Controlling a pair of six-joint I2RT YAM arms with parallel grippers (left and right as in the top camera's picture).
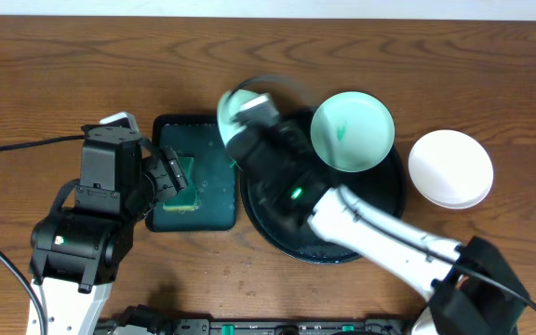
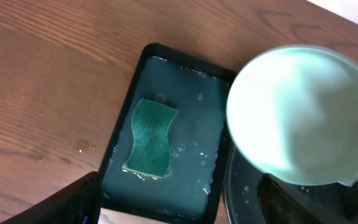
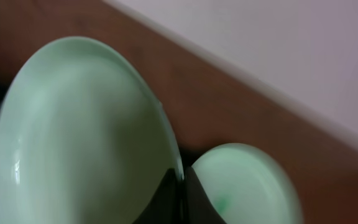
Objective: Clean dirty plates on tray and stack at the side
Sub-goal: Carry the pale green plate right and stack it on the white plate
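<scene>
My right gripper point(image 1: 246, 119) is shut on the rim of a pale-mint plate point(image 1: 231, 104) and holds it tilted above the left edge of the black tray point(image 1: 394, 200). The same plate fills the left of the right wrist view point(image 3: 79, 137), pinched between the fingers point(image 3: 180, 182), and hangs at the right of the left wrist view point(image 2: 297, 118). A second plate point(image 1: 352, 130) with a teal smear lies on the tray. A clean white plate point(image 1: 450, 167) sits on the table to the right of the tray. My left gripper point(image 1: 170, 177) is open and empty over the green tray.
A dark green rectangular tray point(image 1: 214, 209) with water holds a green sponge point(image 2: 151, 138) left of the black tray. Bare wooden table lies all around. The right arm point(image 1: 380, 233) crosses the black tray.
</scene>
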